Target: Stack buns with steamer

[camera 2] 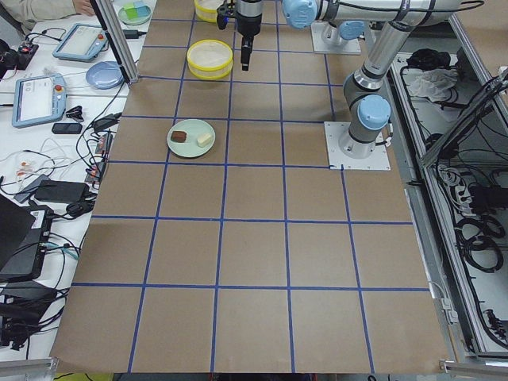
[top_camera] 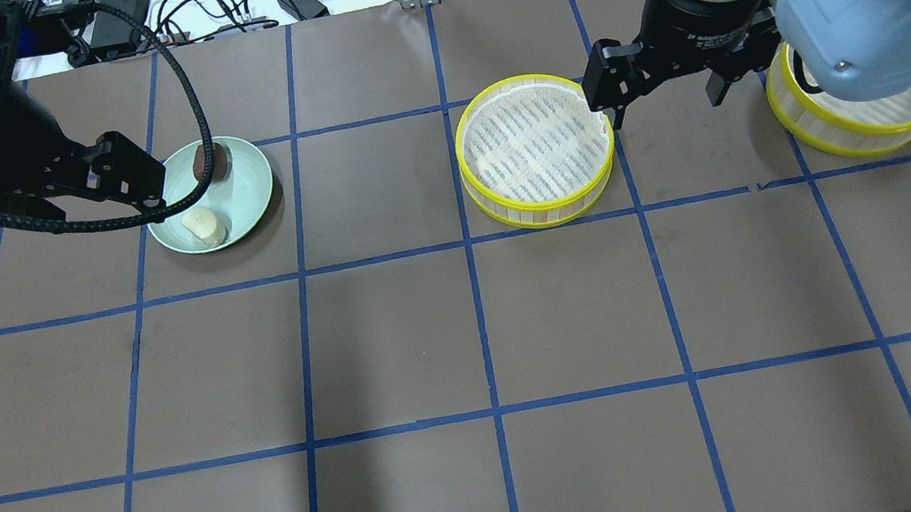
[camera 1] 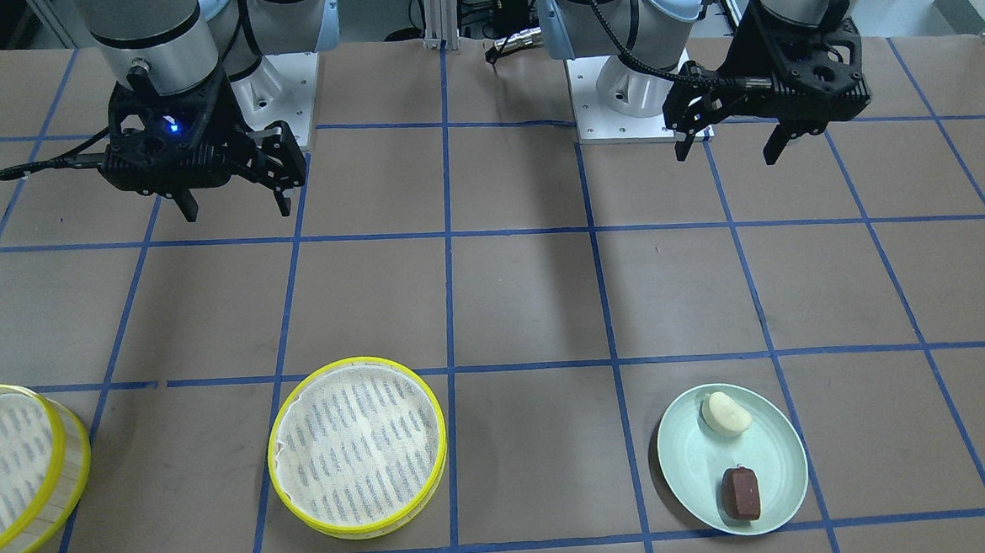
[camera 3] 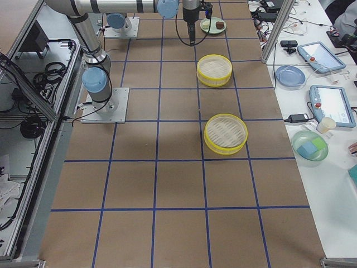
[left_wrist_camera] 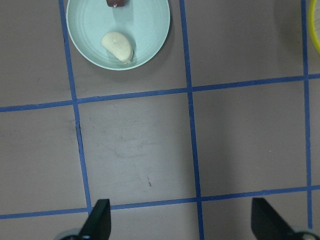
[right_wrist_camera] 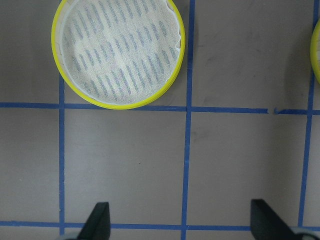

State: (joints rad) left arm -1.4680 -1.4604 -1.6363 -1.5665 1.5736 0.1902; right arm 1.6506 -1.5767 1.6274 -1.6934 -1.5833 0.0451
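Held high over the bench (camera 1: 527, 291), left fingers (left_wrist_camera: 99, 221) and right fingers (right_wrist_camera: 98, 221) spread empty; cream bun (camera 1: 726, 413) rounded, brown bun (camera 1: 741, 493) oblong.

Left gripper (camera 1: 727, 155), right gripper (camera 1: 237, 211): raised, jaws apart

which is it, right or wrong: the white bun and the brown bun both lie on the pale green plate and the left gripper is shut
Wrong on one point: the left gripper is open, not shut; the left wrist view shows its jaws wide apart and empty. The white bun and the brown bun both lie on the pale green plate.
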